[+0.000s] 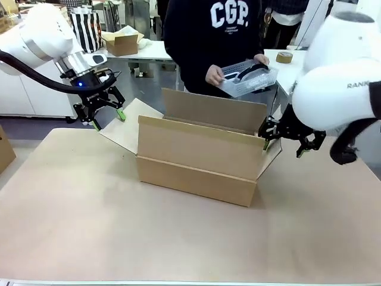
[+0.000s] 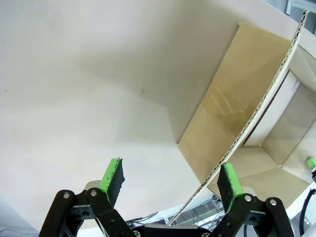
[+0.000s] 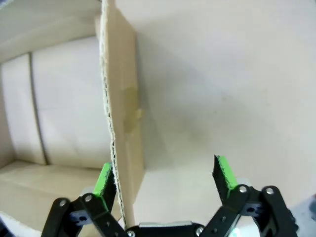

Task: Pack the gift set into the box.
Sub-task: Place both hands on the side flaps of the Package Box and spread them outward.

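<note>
A wide tan bench [image 1: 119, 238] is seen across the lower part of the front view, and the box [image 1: 196, 161] is set at its middle, open at the top: the far flap is raised upright, the near flap is raised upright above the front wall, and the two side flaps are spread outward. At the far side a person [image 1: 208, 36] in a dark sweatshirt with white letters is standing, and the gift set [image 1: 247, 77], a clear plastic tray with dark contents, is held in both hands above the far right corner of the box, not yet inside it. The left flap [image 1: 122, 128] is met at its outer edge by the left pincer [image 1: 109, 120]; in the left wrist view this pincer [image 2: 171, 173] is spread wide, with the corrugated edge of the flap [image 2: 222, 98] passing between the green pads, close to one of them and not clamped. The right flap [image 1: 272, 152] is met by the right pincer [image 1: 284, 148]; in the right wrist view that pincer [image 3: 163, 173] is likewise spread wide, with the flap's edge [image 3: 123, 98] lying just beside one pad. On white tables behind, a smaller carton [image 1: 122, 43], a striped bag [image 1: 87, 27] and a roll of tape [image 1: 284, 57] are seen.
</note>
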Available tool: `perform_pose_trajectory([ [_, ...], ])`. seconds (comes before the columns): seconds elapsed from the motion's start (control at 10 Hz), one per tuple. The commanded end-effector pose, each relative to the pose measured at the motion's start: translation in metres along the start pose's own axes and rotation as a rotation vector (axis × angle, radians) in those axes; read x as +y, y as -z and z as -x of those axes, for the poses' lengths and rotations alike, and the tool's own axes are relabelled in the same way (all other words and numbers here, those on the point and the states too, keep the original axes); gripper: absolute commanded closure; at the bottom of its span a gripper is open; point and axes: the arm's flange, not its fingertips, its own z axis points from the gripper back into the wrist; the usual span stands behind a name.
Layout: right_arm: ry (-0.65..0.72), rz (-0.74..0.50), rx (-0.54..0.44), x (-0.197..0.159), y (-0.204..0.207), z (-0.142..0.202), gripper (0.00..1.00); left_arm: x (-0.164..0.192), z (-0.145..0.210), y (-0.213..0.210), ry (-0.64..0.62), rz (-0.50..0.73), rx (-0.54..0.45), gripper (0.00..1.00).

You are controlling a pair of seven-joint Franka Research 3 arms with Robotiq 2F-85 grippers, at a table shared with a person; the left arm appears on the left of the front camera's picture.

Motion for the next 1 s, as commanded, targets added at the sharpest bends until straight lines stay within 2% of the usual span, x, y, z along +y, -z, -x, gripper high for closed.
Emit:
perform_pose_trajectory([
  [0.0,-0.03,-0.161,-0.014,-0.029,0.016,0.012,0.0,0.0,0.001,-0.001,-0.017,-0.017,-0.008,0.0],
  [0.3,-0.04,-0.234,-0.061,-0.057,0.005,0.026,0.0,0.0,0.001,-0.001,-0.017,-0.017,-0.008,0.0],
  [0.7,-0.166,-0.241,0.022,-0.072,0.015,0.038,0.0,0.0,0.001,-0.001,-0.017,-0.017,-0.008,0.0],
  [0.9,-0.195,-0.241,-0.006,-0.084,0.011,0.048,0.0,0.0,0.001,-0.001,-0.017,-0.017,-0.008,0.0],
])
